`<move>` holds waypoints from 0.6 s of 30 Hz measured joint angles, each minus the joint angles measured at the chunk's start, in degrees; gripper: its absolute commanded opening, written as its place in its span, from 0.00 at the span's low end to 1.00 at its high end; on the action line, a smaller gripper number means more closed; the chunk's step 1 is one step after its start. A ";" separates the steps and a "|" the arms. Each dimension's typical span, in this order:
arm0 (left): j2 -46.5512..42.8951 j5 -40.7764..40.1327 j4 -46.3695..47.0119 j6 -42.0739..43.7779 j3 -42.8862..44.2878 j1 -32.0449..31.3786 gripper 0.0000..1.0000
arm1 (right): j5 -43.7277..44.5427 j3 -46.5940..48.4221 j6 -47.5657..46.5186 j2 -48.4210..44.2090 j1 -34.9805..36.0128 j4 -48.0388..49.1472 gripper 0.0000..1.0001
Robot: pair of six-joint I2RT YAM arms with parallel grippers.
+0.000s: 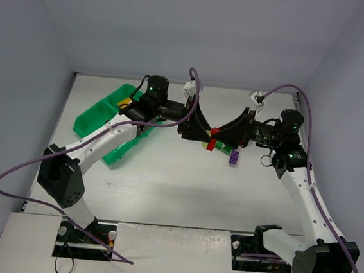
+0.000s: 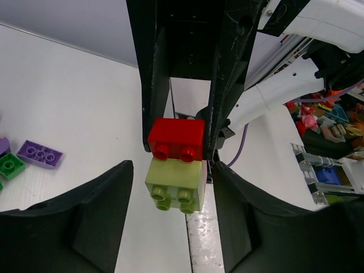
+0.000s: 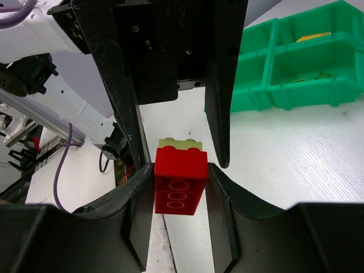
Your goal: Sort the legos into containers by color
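Robot lab: plain white enclosure walls [image 1: 179,26], cluttered storage shelving [image 2: 333,128].

Red brick [image 2: 176,138] stuck on a lime brick [image 2: 175,185], well apart from the green tray [image 1: 90,122]

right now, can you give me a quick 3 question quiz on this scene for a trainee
1. True or false: the right end effector is shut on the red brick.
2. Which is stuck to the red brick? A: a purple brick. B: a lime brick. C: a yellow brick.
3. Fill in: seen from above, the green tray lies on the ___ arm's side.

Key: 1 true; 2 B; 3 left.
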 measured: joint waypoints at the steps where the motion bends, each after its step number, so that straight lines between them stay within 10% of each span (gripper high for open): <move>1: 0.04 0.33 0.00 -0.09 0.00 -0.04 0.50 | 0.02 0.00 0.02 -0.02 0.02 0.00 0.00; 12: 0.07 2.12 -0.44 -0.17 0.00 -0.04 0.43 | 0.22 0.00 0.00 -0.72 0.02 0.00 0.00; 18: 0.09 3.34 -0.81 -0.48 0.00 0.07 0.13 | -0.13 -0.02 -0.20 -0.96 0.07 0.07 0.00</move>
